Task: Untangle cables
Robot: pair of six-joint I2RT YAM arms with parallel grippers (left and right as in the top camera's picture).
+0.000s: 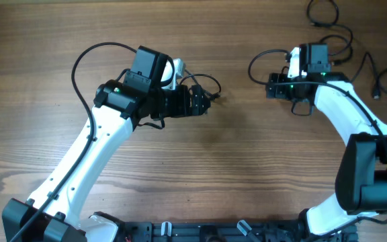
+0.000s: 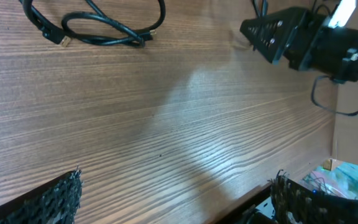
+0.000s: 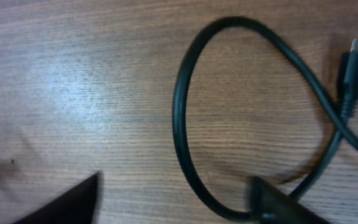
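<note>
A black cable lies in a loop (image 3: 180,118) on the wooden table, with a connector (image 3: 353,71) at its far right. My right gripper (image 3: 173,205) is open and low over the table. The loop passes between its fingers, close to the right finger. From overhead the right gripper (image 1: 271,85) points left and the loop (image 1: 250,67) lies partly under it. My left gripper (image 2: 179,199) is wide open and empty over bare wood. From overhead it (image 1: 210,101) points right. In the left wrist view a coiled black cable (image 2: 98,31) lies far ahead on the left.
More black cables lie at the table's far right corner (image 1: 328,17) and right edge (image 1: 376,77). The right arm's gripper (image 2: 278,34) shows in the left wrist view. The table's front edge (image 2: 328,143) is near on that view's right.
</note>
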